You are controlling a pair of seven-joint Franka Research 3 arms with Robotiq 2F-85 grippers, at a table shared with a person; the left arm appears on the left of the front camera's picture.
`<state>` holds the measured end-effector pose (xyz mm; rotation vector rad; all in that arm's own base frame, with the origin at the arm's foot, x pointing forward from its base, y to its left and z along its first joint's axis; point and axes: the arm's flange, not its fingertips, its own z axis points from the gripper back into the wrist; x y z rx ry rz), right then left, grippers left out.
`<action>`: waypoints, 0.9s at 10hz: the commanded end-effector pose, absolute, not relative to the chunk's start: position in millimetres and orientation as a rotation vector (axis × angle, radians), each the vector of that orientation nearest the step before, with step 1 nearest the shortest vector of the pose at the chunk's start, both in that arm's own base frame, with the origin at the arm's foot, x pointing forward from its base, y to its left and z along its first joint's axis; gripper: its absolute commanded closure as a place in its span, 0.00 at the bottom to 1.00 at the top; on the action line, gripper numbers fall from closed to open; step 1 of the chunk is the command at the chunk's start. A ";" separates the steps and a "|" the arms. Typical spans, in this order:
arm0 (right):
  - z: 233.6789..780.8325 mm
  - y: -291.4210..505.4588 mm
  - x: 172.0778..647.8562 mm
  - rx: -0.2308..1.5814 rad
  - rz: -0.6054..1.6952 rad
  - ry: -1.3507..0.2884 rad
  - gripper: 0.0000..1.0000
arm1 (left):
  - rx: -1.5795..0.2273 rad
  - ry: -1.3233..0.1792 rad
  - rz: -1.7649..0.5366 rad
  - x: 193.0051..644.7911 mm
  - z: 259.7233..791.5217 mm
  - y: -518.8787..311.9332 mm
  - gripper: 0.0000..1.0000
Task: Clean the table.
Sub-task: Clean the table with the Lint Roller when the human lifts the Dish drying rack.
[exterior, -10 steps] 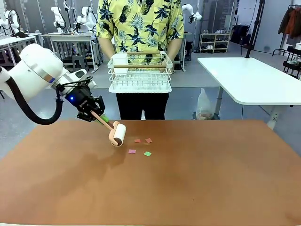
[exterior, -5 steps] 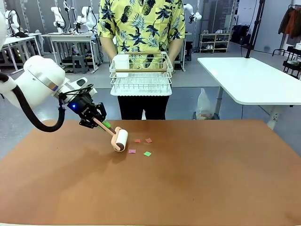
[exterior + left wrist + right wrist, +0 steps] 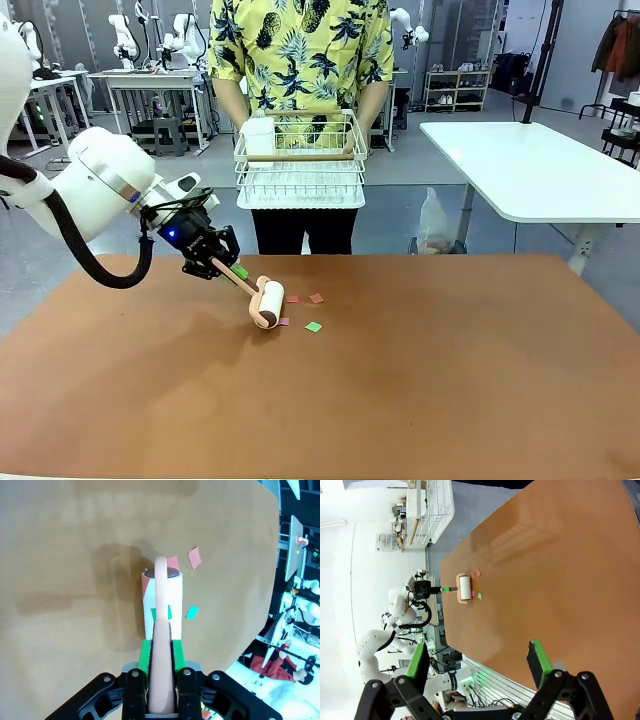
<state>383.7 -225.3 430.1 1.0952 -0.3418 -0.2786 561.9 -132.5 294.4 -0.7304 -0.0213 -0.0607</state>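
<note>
Ideally the left claw (image 3: 229,270), pinching the lint roller (image 3: 267,303) by its handle, should press the drum flat on the brown worktop (image 3: 430,380) stretching before the robot and roll straight over the paper scraps (image 3: 314,326) just beside it, while the right claw (image 3: 478,664) hangs spread above.

Lab, white worktables (image 3: 530,170), shelving (image 3: 457,88) behind

Left arm (image 3: 100,185) in from the left, forearm sloping down toward centre, left gripper (image 3: 228,268) tilted low, green pads (image 3: 145,655) clamped tight on lint roller handle (image 3: 162,680), handle running straight out from the grip, right gripper (image 3: 479,666) held aloft, jaws spread wide, nothing between them.
</note>
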 end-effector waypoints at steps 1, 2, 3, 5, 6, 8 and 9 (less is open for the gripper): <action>432.6 -225.6 382.8 1.100 -0.274 -0.345 0.00 | -0.729 -0.015 -0.039 554.2 275.3 -151.3 0.79; 432.6 -225.6 382.8 1.100 -0.274 -0.345 0.00 | -0.744 0.006 -0.045 554.1 275.6 -165.1 0.79; 432.6 -225.6 382.8 1.100 -0.274 -0.345 0.00 | -0.759 0.000 -0.058 555.6 280.5 -184.4 0.79; 432.6 -225.6 382.8 1.100 -0.274 -0.345 0.00 | -0.723 0.022 -0.133 560.2 288.4 -238.6 0.79; 432.6 -225.6 382.8 1.100 -0.274 -0.345 0.00 | -0.739 0.052 -0.132 563.7 291.0 -263.2 0.79; 432.6 -225.6 382.8 1.100 -0.274 -0.345 0.00 | -0.785 0.047 -0.104 558.8 291.7 -301.2 0.79; 432.6 -225.6 382.8 1.100 -0.274 -0.345 0.00 | -0.775 0.055 -0.094 556.4 290.8 -307.7 0.79</action>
